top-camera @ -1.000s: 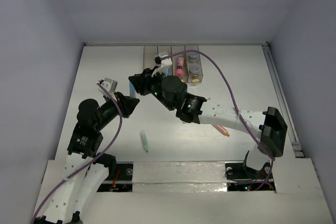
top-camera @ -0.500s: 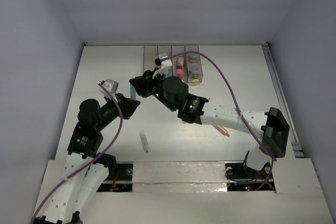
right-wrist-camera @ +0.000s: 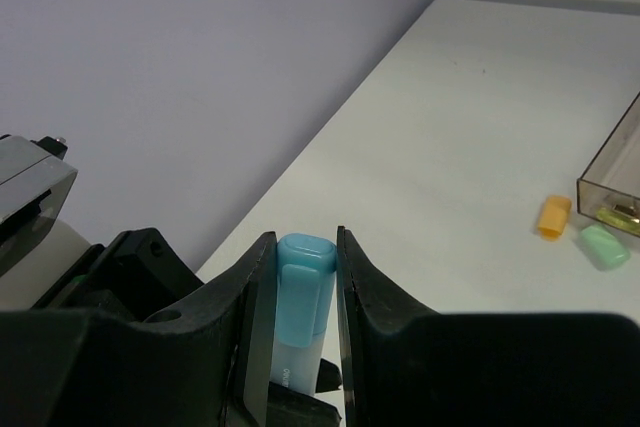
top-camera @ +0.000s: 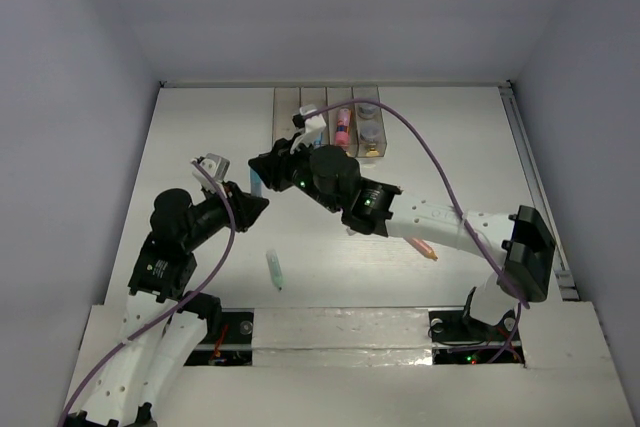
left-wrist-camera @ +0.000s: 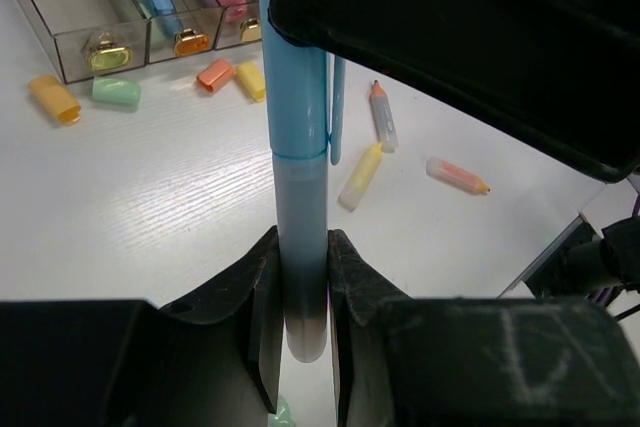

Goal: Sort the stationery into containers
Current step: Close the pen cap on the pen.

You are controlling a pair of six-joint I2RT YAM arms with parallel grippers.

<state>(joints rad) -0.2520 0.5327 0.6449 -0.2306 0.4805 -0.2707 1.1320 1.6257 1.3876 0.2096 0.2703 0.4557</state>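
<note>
So from the top camera, the left gripper [top-camera: 257,204] and right gripper [top-camera: 262,171] meet nose to nose at mid-table, left of centre, both clamped on one blue marker [top-camera: 256,185] held up off the table [top-camera: 200,127]. The containers [top-camera: 287,107] sit at the far edge, well apart from it. A green marker [top-camera: 274,269] lies loose nearer the arm bases and an orange-pink marker [top-camera: 424,248] is off to the right, partly under the right arm. In the left wrist view, the jaws are squeezed onto the marker's paler barrel end, and the capped end runs up into the black bulk of the other gripper. Behind it, loose on the table, are an orange cap [left-wrist-camera: 53,99], a green cap [left-wrist-camera: 116,92], a red-orange cap [left-wrist-camera: 214,74] and a yellow cap [left-wrist-camera: 250,79], all just in front of the bins, plus a yellow marker [left-wrist-camera: 360,175] further right. The right wrist view shows its fingers pinching the clip end of the blue cap on both sides, with the left gripper's black body at the left.
</note>
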